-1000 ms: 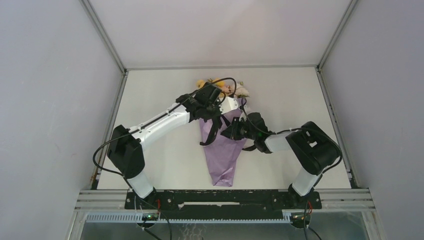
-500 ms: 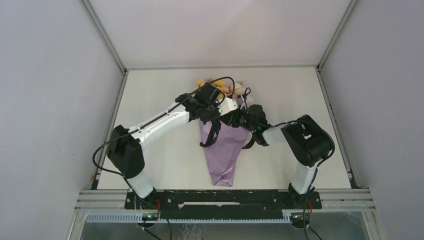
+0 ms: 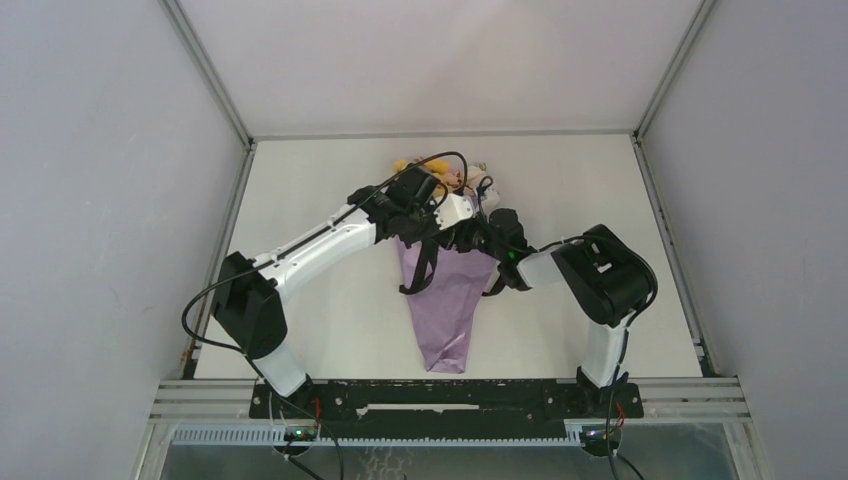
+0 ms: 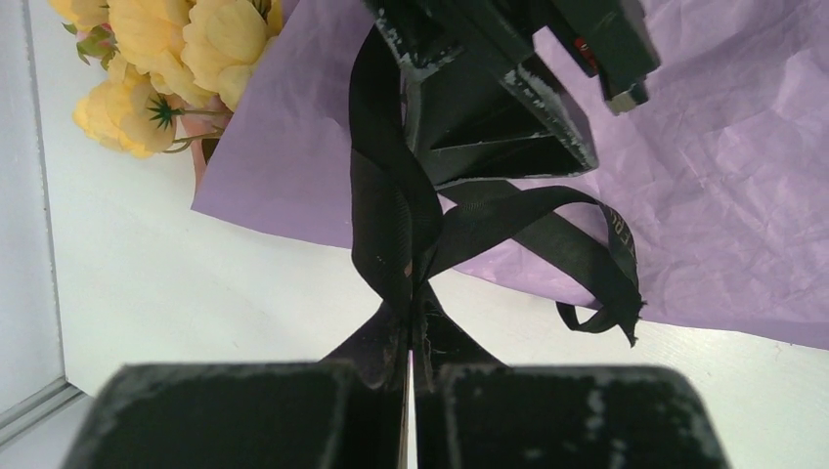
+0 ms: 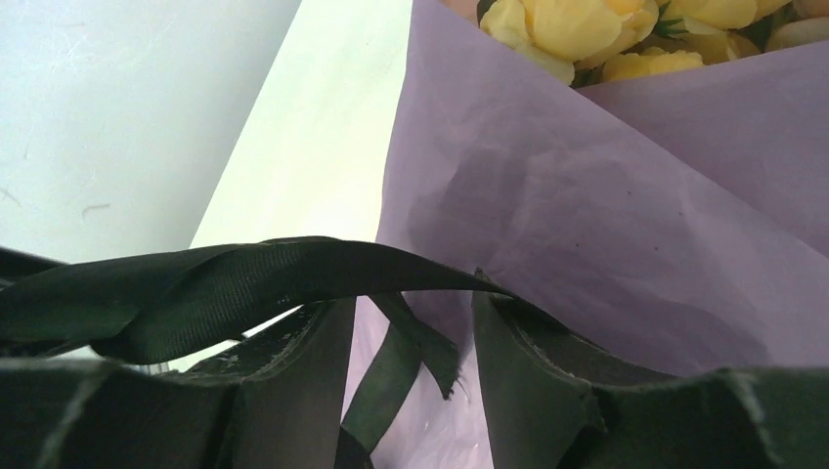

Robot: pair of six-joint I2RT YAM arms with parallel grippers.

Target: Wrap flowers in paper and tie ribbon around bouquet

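Note:
The bouquet [image 3: 447, 295] lies mid-table, a lilac paper [image 4: 714, 186] cone with its point toward the arms. Yellow flowers [image 3: 413, 167] show at its far wide end, also as flowers [image 4: 161, 59] and flowers [image 5: 587, 29]. My left gripper [image 4: 411, 327] is shut on the black ribbon [image 4: 391, 210], which rises twisted from its tips and loops over the paper. In the top view the left gripper [image 3: 428, 238] is over the cone's upper left. My right gripper [image 5: 411, 303] is open; the ribbon [image 5: 244, 278] drapes loosely across its fingertips [image 5: 327, 337] and a frayed end hangs between them. The right gripper [image 3: 470, 238] sits close beside the left one.
The white table [image 3: 320, 190] is walled by grey panels left, right and behind. Metal rails [image 3: 233, 225] run along its sides and a framed bar [image 3: 450, 398] carries the arm bases at the near edge. A ribbon tail [image 3: 420, 275] hangs over the cone.
The right gripper has moved left and farther up the cone, close to the left gripper, and its jaws have spread wider. The left gripper stays shut on the ribbon.

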